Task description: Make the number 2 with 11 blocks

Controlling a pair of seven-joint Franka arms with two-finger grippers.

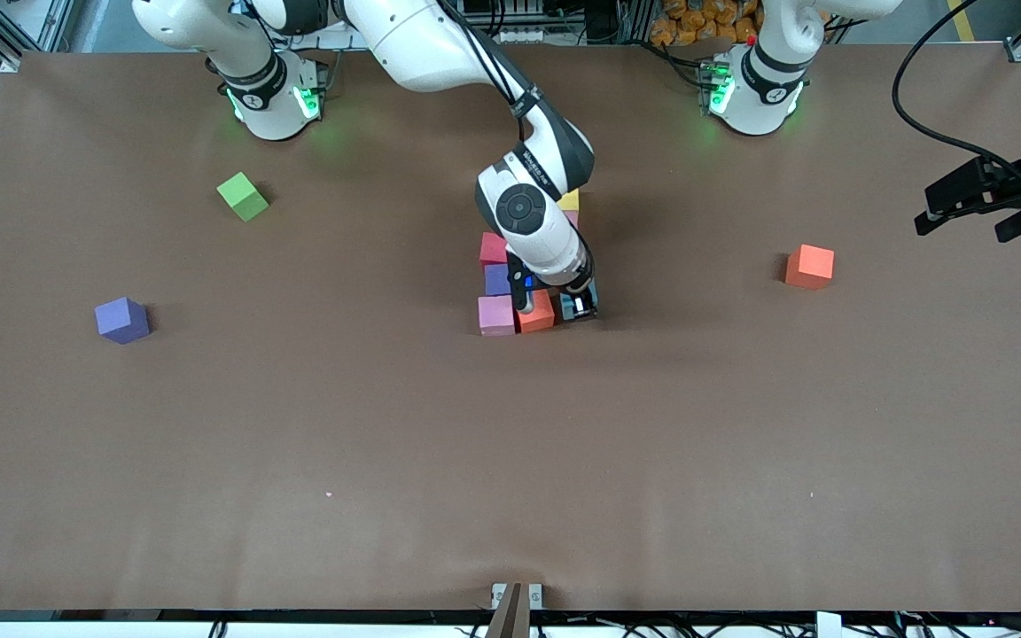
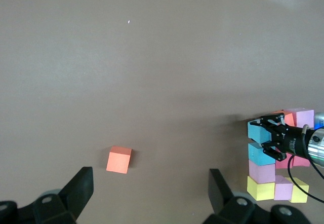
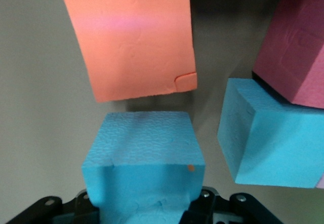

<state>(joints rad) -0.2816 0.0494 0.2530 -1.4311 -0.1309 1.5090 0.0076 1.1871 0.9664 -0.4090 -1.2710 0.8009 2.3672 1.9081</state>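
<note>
Nearest the front camera, mid-table: a row of pink cube, red cube and light blue cube, the last pinched between the closed fingers of the right gripper, being brought in just beside the red one. Farther up, purple cube, second light blue cube, then pink and yellow ones, partly hidden by the arm. Toward the left arm's end, a lone orange cube. Above that end, left gripper waiting, fingers spread wide, empty.

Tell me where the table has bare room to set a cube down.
Widest bare stretch: the table nearer the front camera than the cube cluster. Also free: between the cluster and the lone orange cube, and between the purple cube and the cluster. Crowded: around the cluster, where the right gripper holds a light blue cube.
</note>
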